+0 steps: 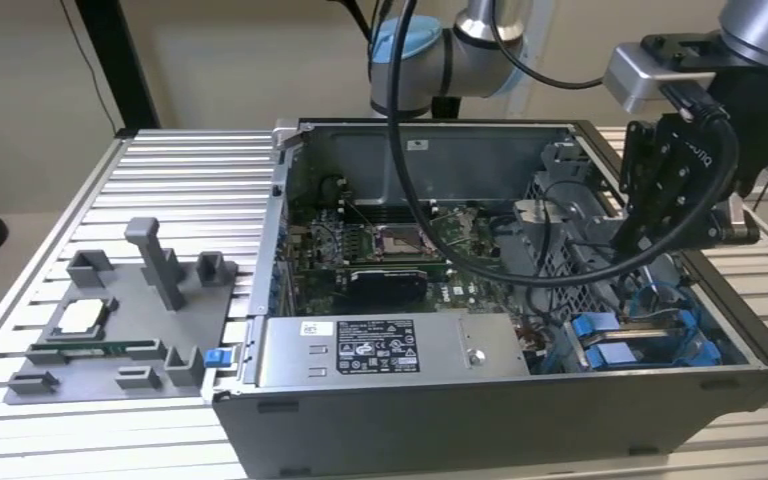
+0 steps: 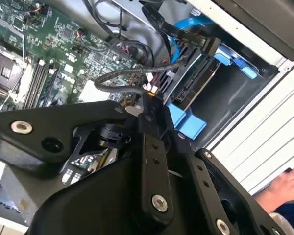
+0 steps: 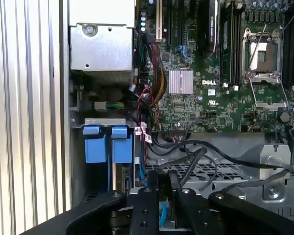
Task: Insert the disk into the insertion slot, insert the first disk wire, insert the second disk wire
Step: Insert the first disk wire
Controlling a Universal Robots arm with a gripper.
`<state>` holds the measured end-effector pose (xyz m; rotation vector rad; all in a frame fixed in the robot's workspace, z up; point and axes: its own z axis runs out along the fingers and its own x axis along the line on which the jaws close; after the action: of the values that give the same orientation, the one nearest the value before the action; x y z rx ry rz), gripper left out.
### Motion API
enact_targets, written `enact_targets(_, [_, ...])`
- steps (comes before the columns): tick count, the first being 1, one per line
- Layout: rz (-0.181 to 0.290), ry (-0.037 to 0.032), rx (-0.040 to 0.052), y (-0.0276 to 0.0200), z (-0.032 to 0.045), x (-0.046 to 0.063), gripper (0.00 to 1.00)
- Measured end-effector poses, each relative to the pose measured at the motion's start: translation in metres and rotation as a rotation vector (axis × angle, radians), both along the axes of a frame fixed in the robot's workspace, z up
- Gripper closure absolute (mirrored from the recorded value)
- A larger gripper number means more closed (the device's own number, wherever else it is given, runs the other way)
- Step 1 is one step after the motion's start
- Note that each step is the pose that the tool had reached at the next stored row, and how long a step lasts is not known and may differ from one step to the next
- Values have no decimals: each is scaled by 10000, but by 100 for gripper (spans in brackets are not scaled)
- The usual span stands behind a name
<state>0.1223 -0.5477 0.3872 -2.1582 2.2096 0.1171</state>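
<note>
Hovering over the case's (image 1: 491, 410) corner beside the seated disk (image 2: 198, 81), my pincer (image 2: 148, 98) pinches a black wire (image 2: 122, 73), nearly closed; loose cables (image 3: 201, 156) could snag it, skewing the plug.

computer case (image 1: 491, 420) open on slatted table (image 1: 184, 160) | pincer (image 1: 640, 238) above insertion slot (image 1: 644, 340) | grey fixture (image 1: 124, 335) at exterior view's left

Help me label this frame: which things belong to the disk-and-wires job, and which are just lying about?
Job: the disk, the insertion slot, the gripper, the black wire by it.
Lying about: the power-supply box, the motherboard, the grey parts tray, a person's hand.
</note>
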Motion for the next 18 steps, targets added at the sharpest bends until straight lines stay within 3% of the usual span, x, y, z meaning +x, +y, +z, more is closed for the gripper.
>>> enact_targets(4, [1,-29,2,-5,-4,0,100])
enact_targets(6, [1,-30,1,-31,-10,0,100])
enact_targets(14, [0,-28,68,-317,-65,30,100])
enact_targets(18, [1,-28,93,-368,-96,69,100])
